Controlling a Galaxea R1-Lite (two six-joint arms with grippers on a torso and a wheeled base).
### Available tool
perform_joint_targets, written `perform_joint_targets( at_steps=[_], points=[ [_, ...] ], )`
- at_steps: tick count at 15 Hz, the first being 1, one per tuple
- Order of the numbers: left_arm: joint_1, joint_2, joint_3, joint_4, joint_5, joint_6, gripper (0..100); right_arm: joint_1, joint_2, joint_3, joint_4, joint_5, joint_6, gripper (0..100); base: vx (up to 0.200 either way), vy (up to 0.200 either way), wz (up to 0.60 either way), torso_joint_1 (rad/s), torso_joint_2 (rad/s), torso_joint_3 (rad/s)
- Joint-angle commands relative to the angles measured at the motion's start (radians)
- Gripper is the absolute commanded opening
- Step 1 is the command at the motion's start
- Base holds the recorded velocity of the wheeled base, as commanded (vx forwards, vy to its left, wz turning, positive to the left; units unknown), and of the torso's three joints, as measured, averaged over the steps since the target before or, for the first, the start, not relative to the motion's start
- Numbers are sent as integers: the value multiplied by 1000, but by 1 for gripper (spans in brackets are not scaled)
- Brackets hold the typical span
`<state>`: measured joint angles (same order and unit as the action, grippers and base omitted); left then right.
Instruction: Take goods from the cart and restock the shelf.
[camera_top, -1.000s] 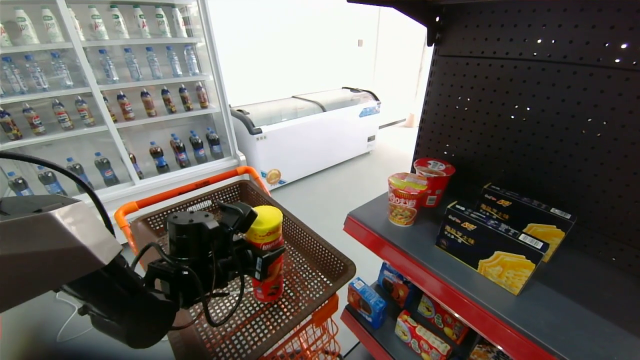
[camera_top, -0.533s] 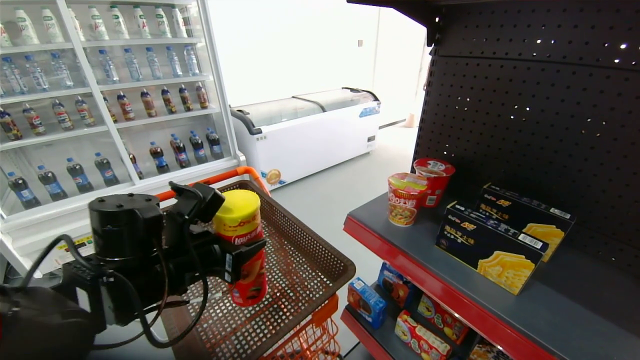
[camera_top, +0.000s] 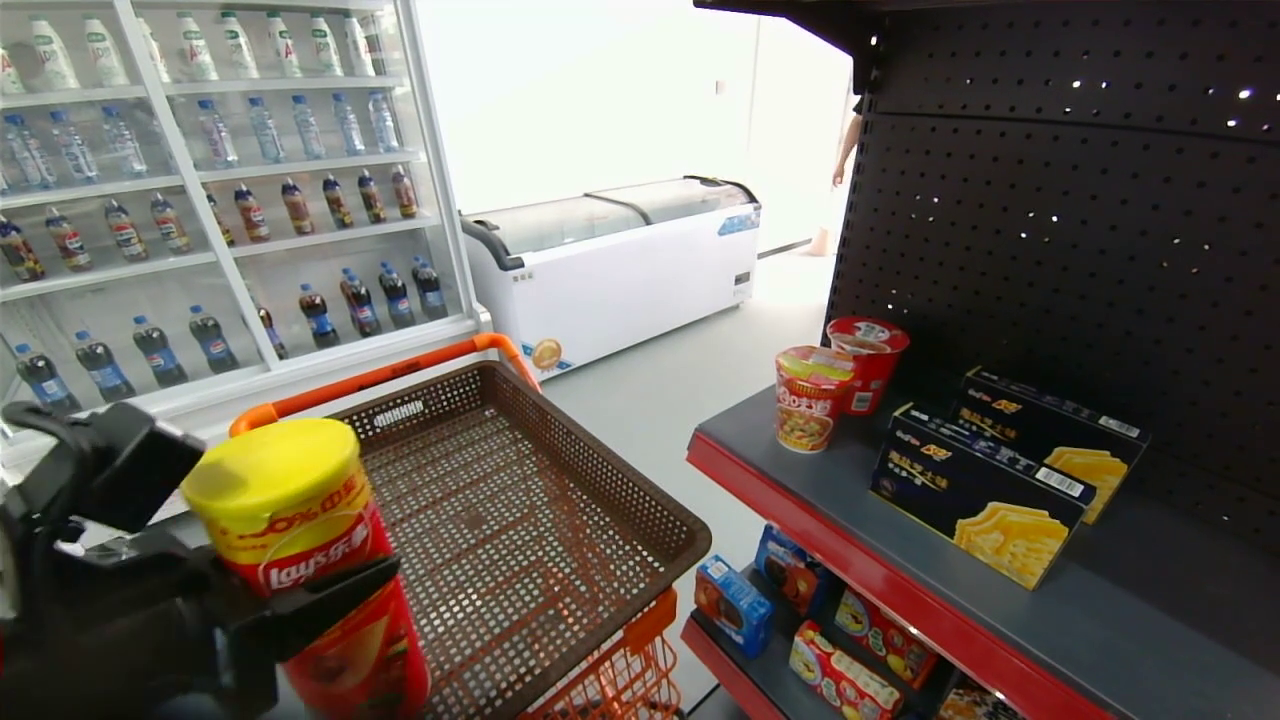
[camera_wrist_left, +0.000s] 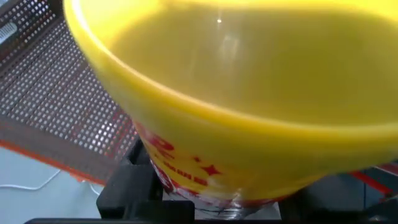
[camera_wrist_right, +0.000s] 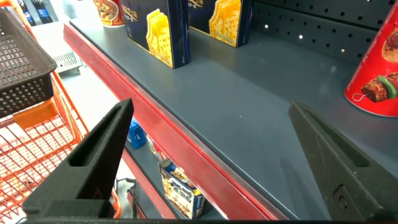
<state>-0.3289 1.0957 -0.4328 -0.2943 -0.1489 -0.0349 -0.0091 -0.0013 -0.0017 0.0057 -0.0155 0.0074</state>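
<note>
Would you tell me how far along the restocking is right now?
Done: the chips can is up out of the cart basket, which looks empty. In hand: the left gripper grips it. Left: placing it on the shelf by the cup noodles and boxes.

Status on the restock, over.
Left gripper shut on chip can, upright. Right gripper open over shelf edge. Bare deck beside boxes.
</note>
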Motion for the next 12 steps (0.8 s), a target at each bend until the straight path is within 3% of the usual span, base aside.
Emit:
perform_joint_targets(
  at_steps=[1,7,10,12],
  points=[
    [5,-235,58,109,6,-13,0,0,1,0,0,0,-1,100,0,0,0,0,0,0],
    [22,-323,128,109,147,-13,0,0,1,0,0,0,0,100,0,0,0,0,0,0],
    [28,-372,131,110,150,-17,0,0,1,0,0,0,0,100,0,0,0,0,0,0],
    [37,-387,137,116,92,-31,0,0,1,0,0,0,-1,100,0,0,0,0,0,0]
  ],
)
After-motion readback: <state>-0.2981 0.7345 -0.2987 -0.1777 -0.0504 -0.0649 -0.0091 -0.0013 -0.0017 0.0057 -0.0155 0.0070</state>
